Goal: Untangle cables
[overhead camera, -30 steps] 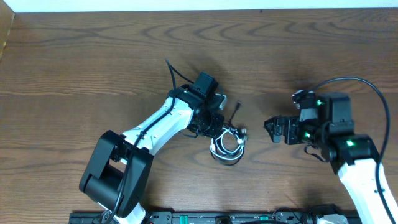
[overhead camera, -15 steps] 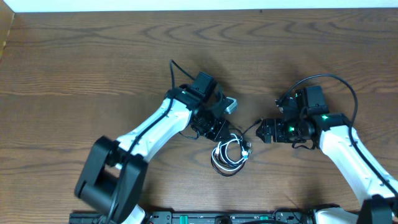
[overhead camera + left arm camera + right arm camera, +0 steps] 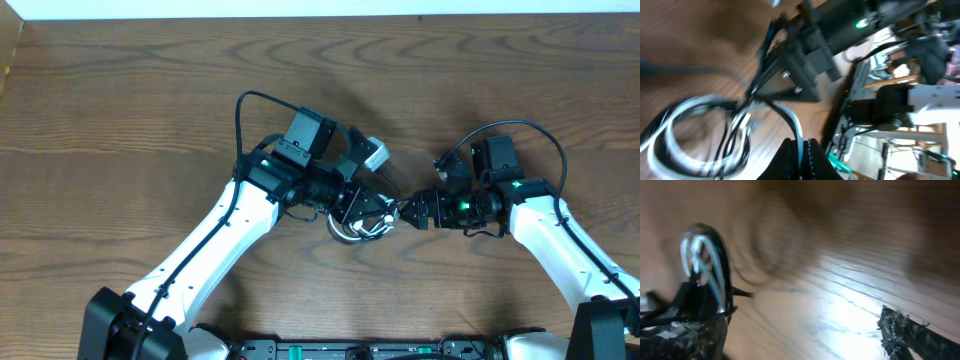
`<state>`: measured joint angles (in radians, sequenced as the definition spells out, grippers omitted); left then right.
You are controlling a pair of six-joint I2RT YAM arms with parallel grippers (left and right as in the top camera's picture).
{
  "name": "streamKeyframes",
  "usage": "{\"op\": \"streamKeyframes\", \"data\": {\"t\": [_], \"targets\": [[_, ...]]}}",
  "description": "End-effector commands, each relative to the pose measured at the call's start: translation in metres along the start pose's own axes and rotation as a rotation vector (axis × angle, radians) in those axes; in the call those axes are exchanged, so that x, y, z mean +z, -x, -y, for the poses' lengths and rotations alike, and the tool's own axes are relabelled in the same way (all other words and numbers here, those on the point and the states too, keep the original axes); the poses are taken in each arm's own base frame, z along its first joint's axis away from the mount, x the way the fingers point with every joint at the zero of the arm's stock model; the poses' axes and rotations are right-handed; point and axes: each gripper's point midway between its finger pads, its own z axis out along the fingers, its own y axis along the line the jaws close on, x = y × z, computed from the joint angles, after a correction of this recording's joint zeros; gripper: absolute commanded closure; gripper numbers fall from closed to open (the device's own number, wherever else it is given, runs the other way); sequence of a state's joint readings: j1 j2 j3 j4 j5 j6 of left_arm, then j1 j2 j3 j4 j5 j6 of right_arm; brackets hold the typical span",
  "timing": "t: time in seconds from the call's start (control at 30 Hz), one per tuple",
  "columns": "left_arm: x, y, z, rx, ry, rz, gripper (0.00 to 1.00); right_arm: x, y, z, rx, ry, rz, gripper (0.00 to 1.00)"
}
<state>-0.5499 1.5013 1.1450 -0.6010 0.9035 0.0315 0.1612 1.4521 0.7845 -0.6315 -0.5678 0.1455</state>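
Note:
The white cable (image 3: 350, 233) and the black cable (image 3: 372, 232) hang tangled in one small coil above the table's middle. My left gripper (image 3: 370, 207) sits right over the coil. In the left wrist view it (image 3: 800, 156) is shut on a strand of the white cable (image 3: 796, 131), while the white loops (image 3: 687, 112) and the thin black cable (image 3: 731, 142) spread to the left. My right gripper (image 3: 406, 210) meets the coil from the right, open. In the blurred right wrist view the white loops (image 3: 702, 255) stand beside its left finger (image 3: 695, 337), and nothing lies between its fingers (image 3: 800, 317).
Brown wooden table (image 3: 120, 90) with a white strip along the back edge (image 3: 300, 8) and a black rail at the front (image 3: 330, 350). Thick black arm wires (image 3: 243, 108) (image 3: 525, 127) arch over the left wrist and the right wrist.
The left arm has swung out and stretched right, holding its strand over the coil. The right gripper has moved left, from a hand's width away to right against the coil.

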Motion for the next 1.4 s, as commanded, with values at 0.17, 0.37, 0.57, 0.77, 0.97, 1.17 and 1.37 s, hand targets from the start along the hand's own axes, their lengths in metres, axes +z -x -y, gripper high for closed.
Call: {"op": "streamKeyframes", "data": {"t": [0.17,0.37,0.57,0.77,0.97,1.17,1.37], "targets": [[-0.007,0.014,0.029,0.016,-0.144,0.045,0.92,-0.008,0.010,-0.053,-0.137,0.283,0.027,0.10],[-0.008,0.028,0.030,0.008,-0.150,0.089,0.92,-0.007,0.009,-0.069,-0.178,0.335,0.024,0.21],[-0.011,0.041,0.038,0.032,-0.184,0.132,0.92,0.002,0.012,-0.072,-0.242,0.281,0.042,0.99],[-0.017,0.044,-0.014,-0.047,0.065,0.170,0.71,0.012,0.008,-0.032,-0.099,0.032,0.020,0.99],[-0.030,0.010,-0.077,-0.267,0.391,0.114,0.33,0.012,0.008,-0.026,0.054,-0.004,0.022,0.99],[-0.024,-0.019,-0.083,-0.365,0.401,0.040,0.34,-0.002,0.037,-0.092,0.089,0.360,0.075,0.99],[-0.023,-0.021,-0.084,-0.372,0.406,0.032,0.33,-0.021,0.049,-0.128,0.074,0.552,0.082,0.99]]}}
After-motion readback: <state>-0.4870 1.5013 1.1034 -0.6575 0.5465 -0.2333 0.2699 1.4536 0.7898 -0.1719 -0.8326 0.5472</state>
